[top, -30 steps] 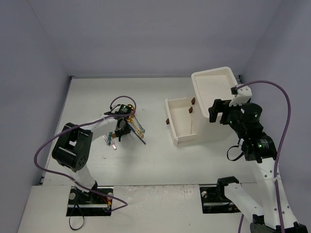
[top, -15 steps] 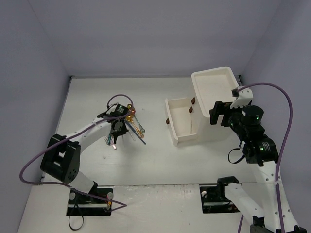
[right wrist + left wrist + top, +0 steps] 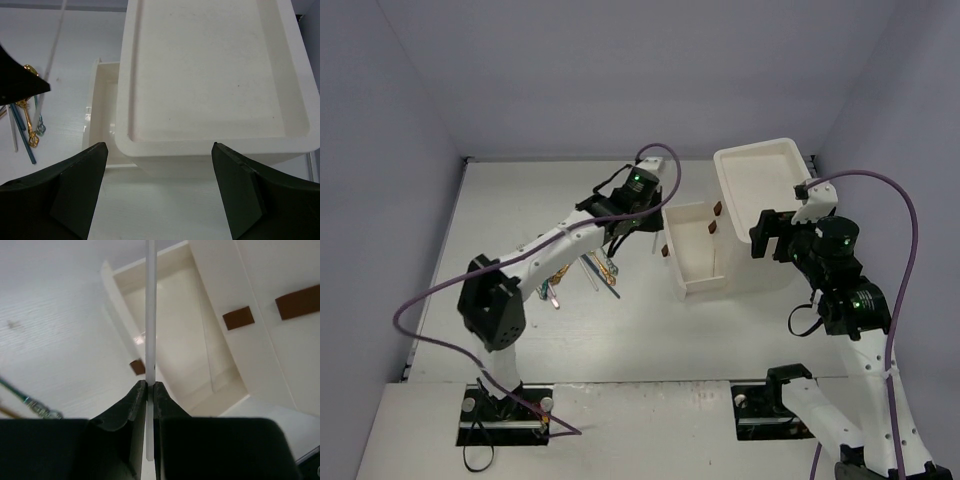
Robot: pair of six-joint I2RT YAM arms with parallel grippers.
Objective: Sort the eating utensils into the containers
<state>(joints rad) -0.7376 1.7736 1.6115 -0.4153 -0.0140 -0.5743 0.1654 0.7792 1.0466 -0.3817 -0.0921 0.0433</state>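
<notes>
From above, the left gripper (image 3: 642, 218) hovers at the rim of the open drawer (image 3: 692, 262), well apart from the utensils (image 3: 590, 268) lying on the table (image 3: 520, 200). Its wrist view shows the fingers pinched on a thin white rod (image 3: 150, 300) over that drawer, so delivery seems in hand, and the next move probably calls for lowering and releasing. The right wrist view shows the right gripper (image 3: 159, 150) spread wide, empty, above the drawer unit (image 3: 210, 75).
</notes>
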